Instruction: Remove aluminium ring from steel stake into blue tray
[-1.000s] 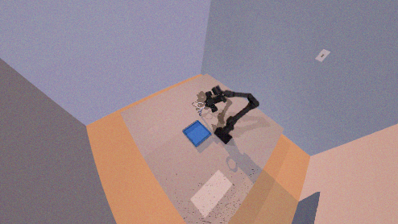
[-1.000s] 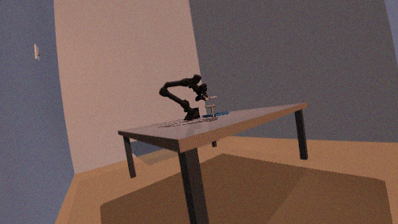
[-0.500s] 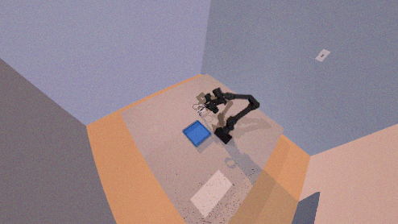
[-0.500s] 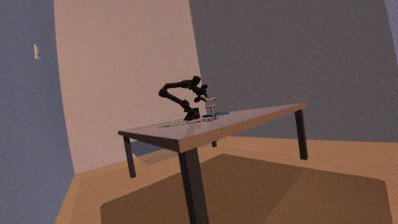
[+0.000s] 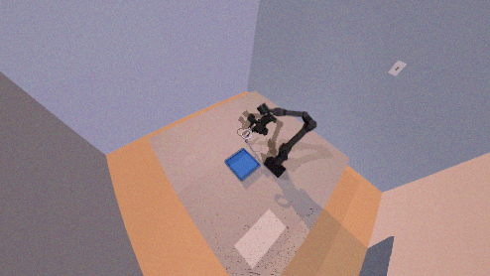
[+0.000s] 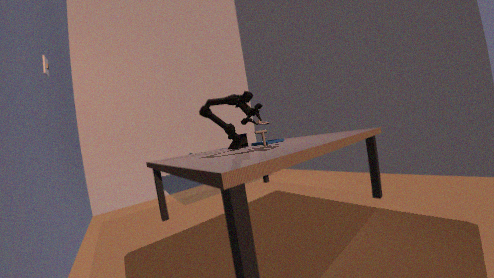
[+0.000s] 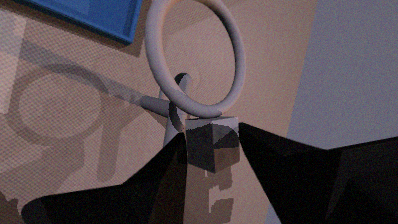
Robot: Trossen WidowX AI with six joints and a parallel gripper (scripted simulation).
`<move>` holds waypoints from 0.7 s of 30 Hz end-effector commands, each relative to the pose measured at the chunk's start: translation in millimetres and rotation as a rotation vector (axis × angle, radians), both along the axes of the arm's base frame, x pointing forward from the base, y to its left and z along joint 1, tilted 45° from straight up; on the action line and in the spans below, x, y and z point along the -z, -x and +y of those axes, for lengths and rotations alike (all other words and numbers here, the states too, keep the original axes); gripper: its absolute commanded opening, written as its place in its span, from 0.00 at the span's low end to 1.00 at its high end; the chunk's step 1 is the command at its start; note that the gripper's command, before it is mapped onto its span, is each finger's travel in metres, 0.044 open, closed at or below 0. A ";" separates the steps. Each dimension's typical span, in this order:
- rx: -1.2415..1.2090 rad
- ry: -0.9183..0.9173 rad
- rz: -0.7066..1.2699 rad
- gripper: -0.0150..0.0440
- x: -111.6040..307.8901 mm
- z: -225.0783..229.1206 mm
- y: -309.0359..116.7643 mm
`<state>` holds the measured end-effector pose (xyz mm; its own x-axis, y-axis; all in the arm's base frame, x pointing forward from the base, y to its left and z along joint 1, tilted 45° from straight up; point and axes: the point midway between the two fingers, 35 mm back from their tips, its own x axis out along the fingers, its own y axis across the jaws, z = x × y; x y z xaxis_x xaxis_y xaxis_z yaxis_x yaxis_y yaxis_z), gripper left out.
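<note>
Exterior shows a gap between ring [image 5: 251,134] [image 6: 263,123] [image 7: 240,65] and cross-bar [image 6: 260,131] [image 7: 171,134].

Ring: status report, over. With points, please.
Gripper [image 5: 246,130] [image 6: 257,123] [image 7: 210,133] shut on ring's tab [image 7: 225,145]. Ring [image 5: 240,132] [image 6: 263,123] [image 7: 240,65] held above stake [image 6: 264,139] [image 7: 156,105]. Tray [image 5: 231,168] [image 6: 276,141] [image 7: 131,41] still to reach; stake close by.
</note>
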<state>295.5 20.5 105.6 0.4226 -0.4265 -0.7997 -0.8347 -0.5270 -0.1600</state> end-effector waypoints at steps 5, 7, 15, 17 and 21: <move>-0.101 0.002 0.141 0.25 1.1 2.3 -11.0; -0.128 0.001 0.177 0.25 1.5 2.6 -13.7; -0.241 -0.016 0.320 0.25 3.6 3.2 -24.2; -0.270 -0.023 0.354 0.25 4.2 3.3 -26.7; -0.331 -0.040 0.421 0.25 5.4 3.2 -31.8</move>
